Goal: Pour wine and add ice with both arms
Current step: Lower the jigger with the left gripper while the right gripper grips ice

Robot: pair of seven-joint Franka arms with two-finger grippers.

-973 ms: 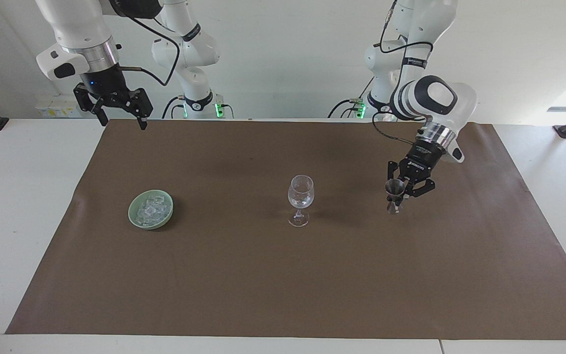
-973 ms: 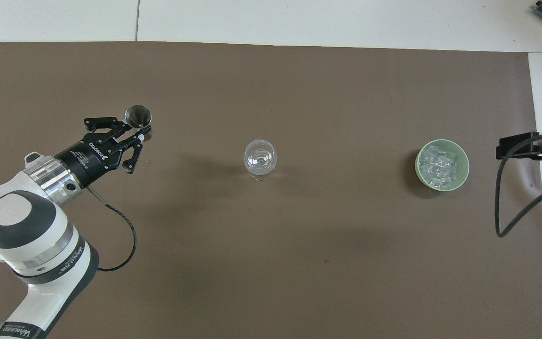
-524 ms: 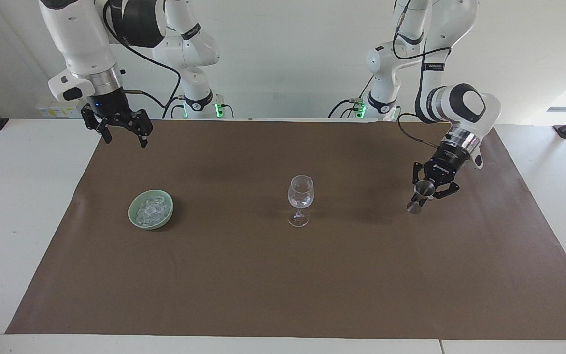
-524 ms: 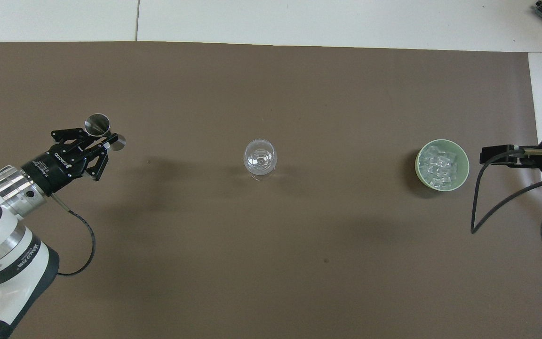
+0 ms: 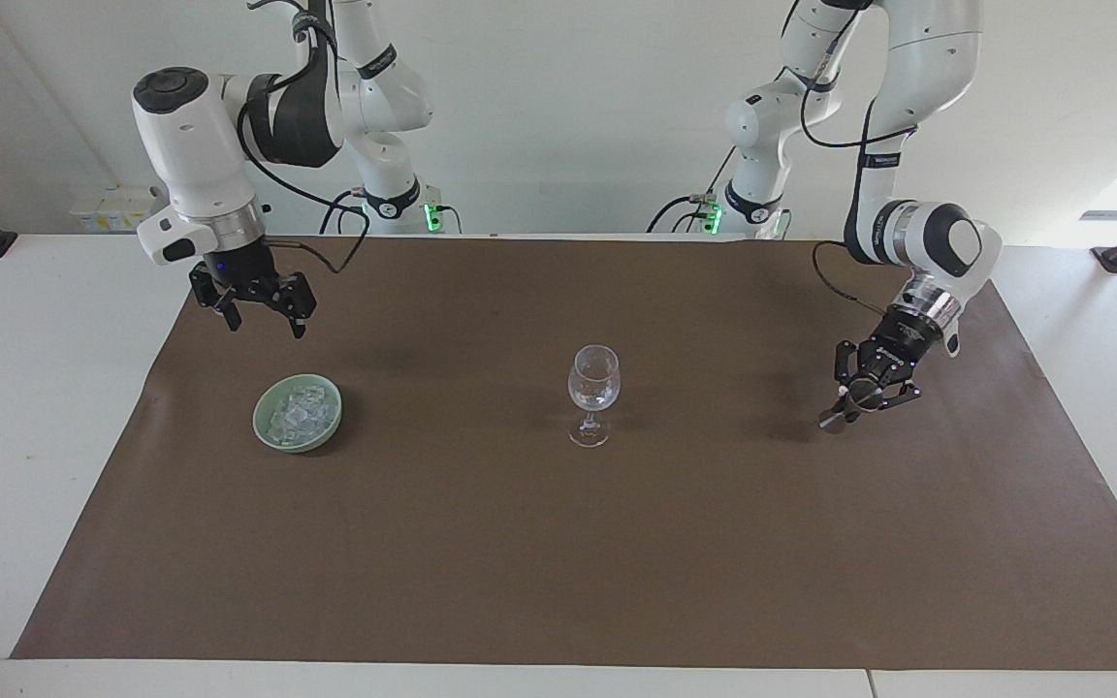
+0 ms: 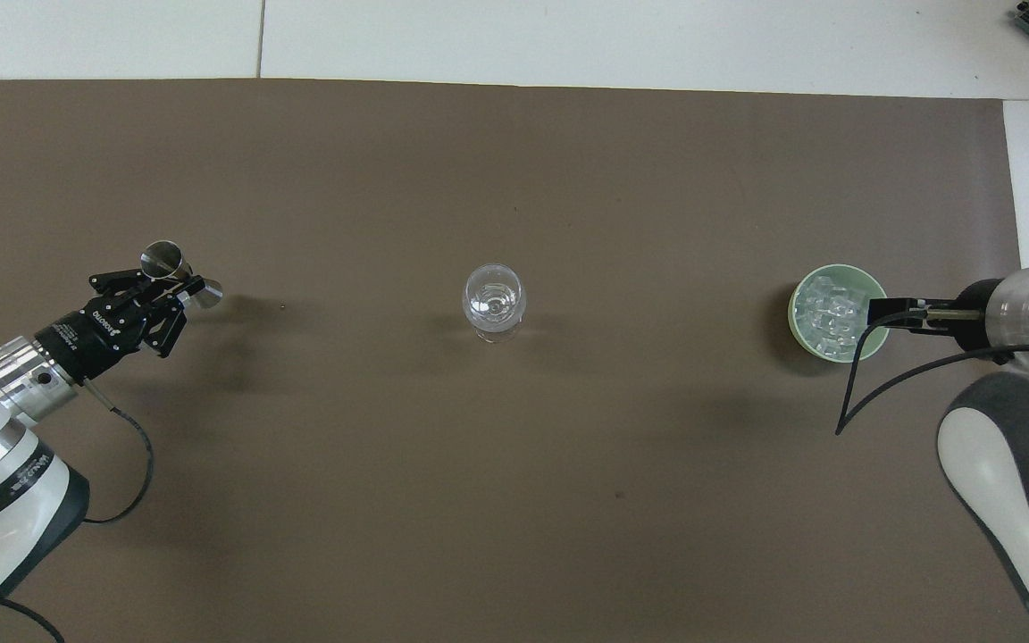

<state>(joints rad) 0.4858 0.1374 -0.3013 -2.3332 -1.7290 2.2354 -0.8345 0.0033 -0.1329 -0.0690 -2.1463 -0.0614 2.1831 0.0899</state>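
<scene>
A clear stemmed wine glass (image 5: 593, 393) stands upright in the middle of the brown mat; it also shows in the overhead view (image 6: 494, 300). A heap of ice (image 5: 296, 411) lies in a pale green bowl (image 5: 266, 432) toward the right arm's end; the ice (image 6: 829, 313) and bowl (image 6: 836, 268) also show from above. My left gripper (image 5: 867, 399) is shut on a small metal jigger (image 5: 836, 418), tilted and low over the mat toward the left arm's end, also seen from above (image 6: 177, 290) with the jigger (image 6: 162, 261). My right gripper (image 5: 263, 323) is open and empty, in the air beside the bowl.
The brown mat (image 5: 558, 562) covers most of the white table (image 5: 45, 407). From above, the right gripper (image 6: 894, 313) overlaps the bowl's rim, and its cable (image 6: 872, 384) hangs beside the bowl.
My left gripper has carried the jigger away from the glass toward the left arm's end and lower. My right gripper has come down and moved toward the bowl.
</scene>
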